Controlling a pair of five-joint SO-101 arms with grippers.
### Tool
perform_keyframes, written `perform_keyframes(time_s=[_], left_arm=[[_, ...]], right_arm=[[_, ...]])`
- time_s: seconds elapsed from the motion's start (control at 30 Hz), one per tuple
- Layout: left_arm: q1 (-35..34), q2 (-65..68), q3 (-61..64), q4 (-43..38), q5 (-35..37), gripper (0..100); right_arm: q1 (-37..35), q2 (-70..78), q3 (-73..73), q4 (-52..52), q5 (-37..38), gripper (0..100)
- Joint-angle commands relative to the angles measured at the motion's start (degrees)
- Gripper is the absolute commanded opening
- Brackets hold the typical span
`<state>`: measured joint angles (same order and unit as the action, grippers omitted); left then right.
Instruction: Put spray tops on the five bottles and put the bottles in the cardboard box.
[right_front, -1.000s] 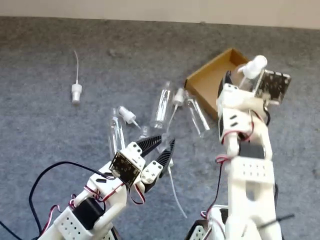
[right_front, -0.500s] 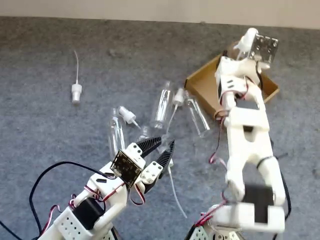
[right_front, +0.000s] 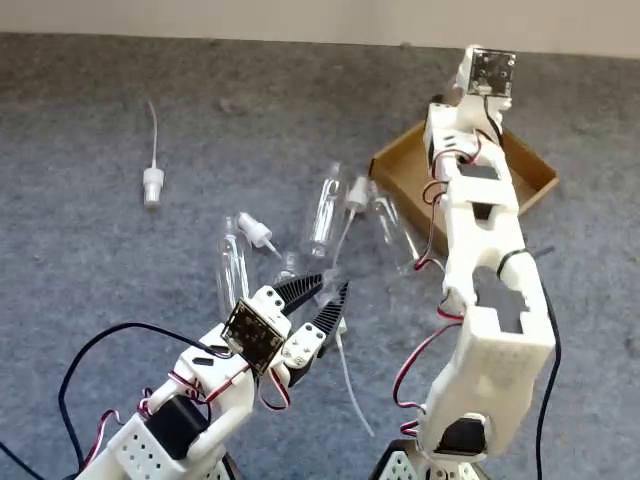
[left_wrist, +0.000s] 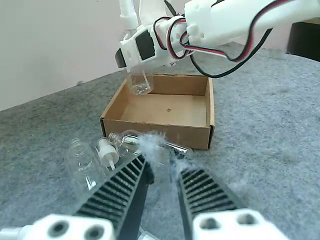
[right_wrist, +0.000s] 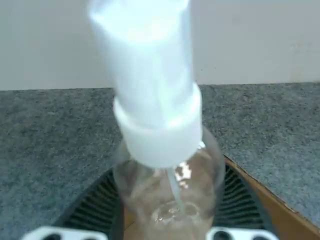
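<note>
Right gripper (right_wrist: 167, 205): clamped on a capped bottle (right_wrist: 165, 170), with the spray top (right_wrist: 150, 75) uppermost
Bottle's place: held over the far corner of the cardboard box (left_wrist: 165, 131), clear of its floor
Long axis: roughly upright, base toward the box; a straight lowering is judged enough
Left gripper (right_front: 332, 290): jaws slightly parted, nothing gripped, on the near side by the loose bottles (right_front: 322, 210)
Nearer arm: the right, directly over the box
</note>
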<state>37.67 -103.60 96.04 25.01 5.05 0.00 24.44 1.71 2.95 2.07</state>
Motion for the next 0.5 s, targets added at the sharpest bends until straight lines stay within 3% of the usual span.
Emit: perform_keyframes(time_s=[0.0,0.47], left_arm=[[0.5,0.0,0.9,0.3,0.3,1],[0.5,0.0,0.9,0.3,0.3,1]], right_arm=[[0.9,1.6,-6.5,-1.5,0.7,13.1],[4.9,15.6,-19.5,-1.5,0.4,13.1]])
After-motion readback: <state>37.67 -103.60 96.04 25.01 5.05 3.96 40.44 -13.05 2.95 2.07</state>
